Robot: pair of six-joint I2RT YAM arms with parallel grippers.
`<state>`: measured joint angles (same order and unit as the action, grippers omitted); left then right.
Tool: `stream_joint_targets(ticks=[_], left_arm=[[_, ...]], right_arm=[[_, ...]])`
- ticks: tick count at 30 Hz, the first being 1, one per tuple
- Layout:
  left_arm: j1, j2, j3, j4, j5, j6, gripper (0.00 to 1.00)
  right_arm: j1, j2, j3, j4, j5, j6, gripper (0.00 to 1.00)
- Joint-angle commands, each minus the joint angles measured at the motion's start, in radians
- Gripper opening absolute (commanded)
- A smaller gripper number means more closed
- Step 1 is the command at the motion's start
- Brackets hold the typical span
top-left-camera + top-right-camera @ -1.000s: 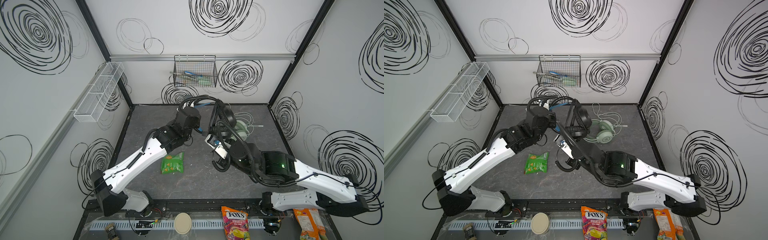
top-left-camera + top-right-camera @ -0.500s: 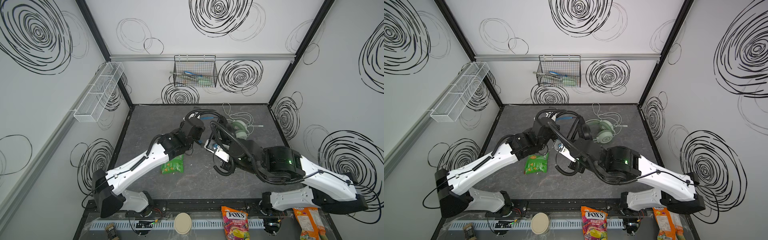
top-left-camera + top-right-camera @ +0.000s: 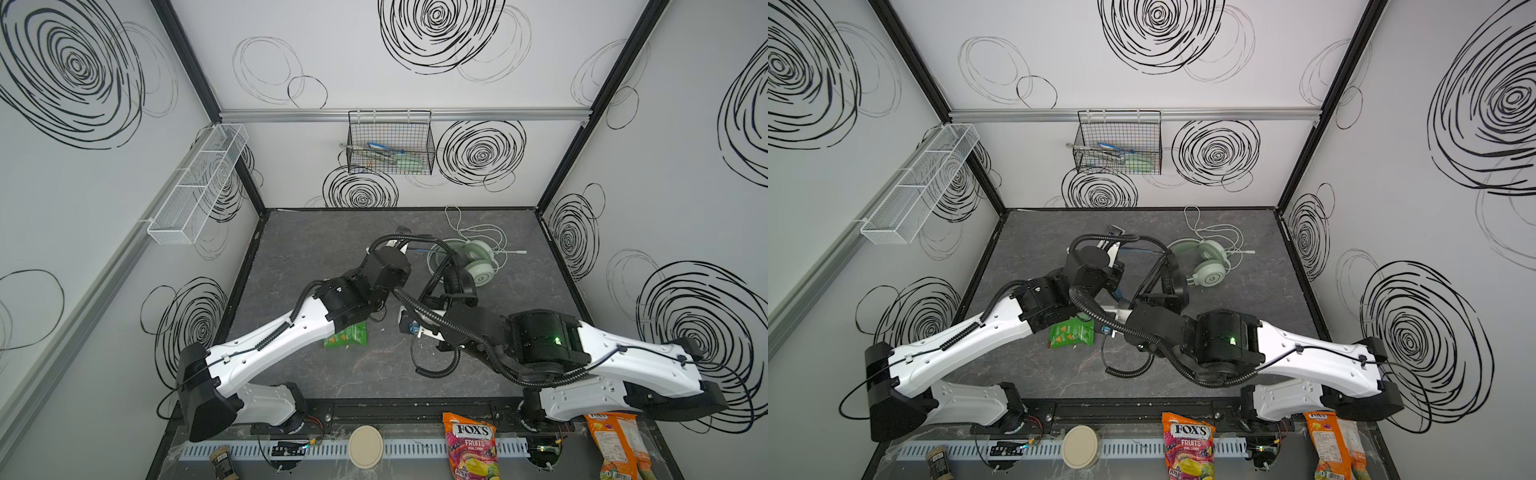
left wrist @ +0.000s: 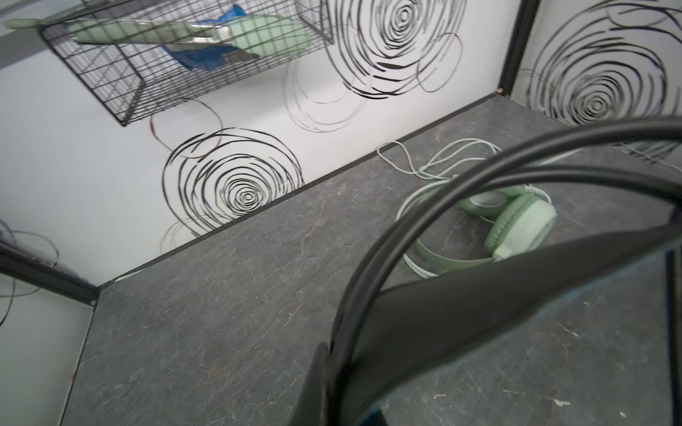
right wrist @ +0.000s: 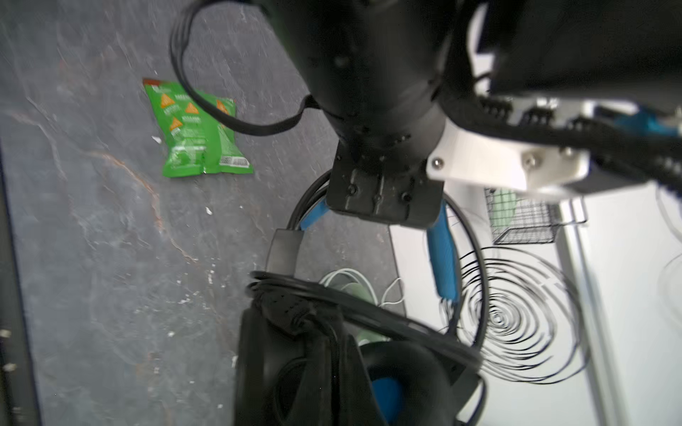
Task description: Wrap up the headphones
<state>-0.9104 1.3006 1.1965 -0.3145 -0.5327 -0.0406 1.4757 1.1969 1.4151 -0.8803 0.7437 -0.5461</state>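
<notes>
The black headphones [image 3: 456,283] [image 3: 1173,282] hang above the middle of the table between both arms. My left gripper [image 3: 405,248] [image 3: 1115,249] is shut on their blue-lined headband [image 5: 441,258], and the headband and black cable [image 4: 424,206] run out from its jaws in the left wrist view. My right gripper [image 3: 455,297] [image 5: 332,369] is shut on the black cable. The black cable is looped round the headband. The mint green headphones [image 3: 478,257] [image 3: 1208,266] [image 4: 524,225] lie on the table behind, their pale cable [image 3: 469,228] loose toward the back wall.
A green snack bag [image 3: 347,336] [image 5: 195,129] lies under the left forearm. A black wire basket [image 3: 390,145] hangs on the back wall, a white mesh shelf [image 3: 199,183] on the left wall. Candy bags [image 3: 469,444] and a round lid [image 3: 365,446] sit at the front edge.
Both arms have come down and toward the front, carrying the black headphones lower over the table. Both grips are unchanged.
</notes>
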Motion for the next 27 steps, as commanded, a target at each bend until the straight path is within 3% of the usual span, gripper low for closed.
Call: stream_joint_targets(ticks=[1,7,14,22,27], left_arm=[[-0.005,-0.049,-0.052,-0.017,0.149,0.096,0.0],[0.012,-0.087,-0.071,-0.007,0.24,0.047,0.0],[0.031,-0.108,-0.051,0.003,0.332,0.017,0.0],[0.037,-0.092,-0.059,0.035,0.368,-0.015,0.0],[0.076,-0.029,-0.125,0.131,0.437,-0.112,0.0]], right_arm=[[0.001,-0.095,0.019,0.179,0.199,-0.142,0.0],[-0.029,-0.173,0.005,0.159,0.159,-0.063,0.02],[-0.152,-0.267,-0.108,0.164,0.033,0.045,0.05],[-0.409,-0.317,-0.301,0.262,-0.182,0.064,0.03],[-0.591,-0.306,-0.434,0.392,-0.362,0.127,0.02]])
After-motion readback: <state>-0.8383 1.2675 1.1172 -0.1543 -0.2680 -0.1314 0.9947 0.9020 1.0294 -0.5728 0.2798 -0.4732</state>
